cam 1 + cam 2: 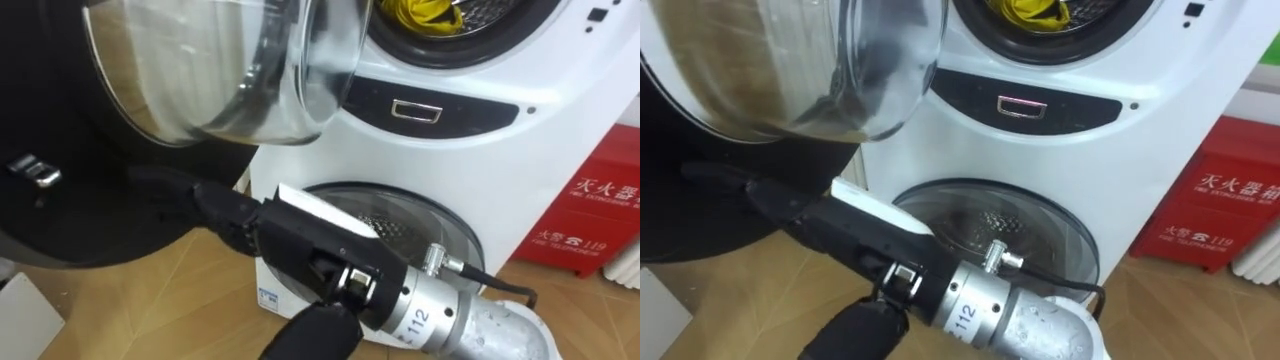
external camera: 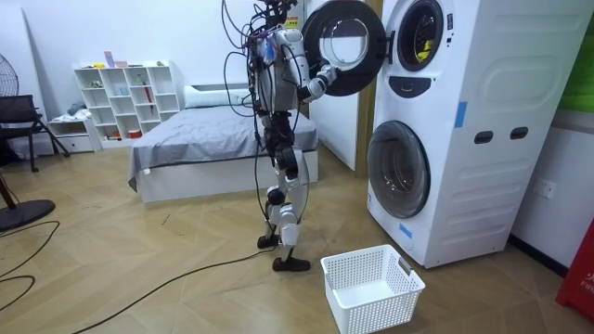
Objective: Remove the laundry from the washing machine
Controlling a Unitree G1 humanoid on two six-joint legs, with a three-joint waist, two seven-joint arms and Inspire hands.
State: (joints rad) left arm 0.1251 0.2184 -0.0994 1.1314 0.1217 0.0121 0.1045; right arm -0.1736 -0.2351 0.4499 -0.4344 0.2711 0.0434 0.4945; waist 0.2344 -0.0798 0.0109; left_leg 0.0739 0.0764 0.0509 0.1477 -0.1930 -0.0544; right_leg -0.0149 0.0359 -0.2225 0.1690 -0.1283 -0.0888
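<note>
The right hand (image 1: pixel 290 245) holds its fingers (image 1: pixel 225 208) stretched straight against the open washing machine door's (image 1: pixel 190 70) dark rim. Yellow clothes (image 1: pixel 425 12) lie in the drum.

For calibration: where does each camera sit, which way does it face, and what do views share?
Left eye view: on the robot's head, looking down at the washing machine; its right arm crosses from lower right, right robot hand at the open door.
Right eye view: beside it, same scene.
Room view: off in the room, facing the whole standing robot, the machine, a white basket.
All share the door and the yellow clothes in the upper drum.
</note>
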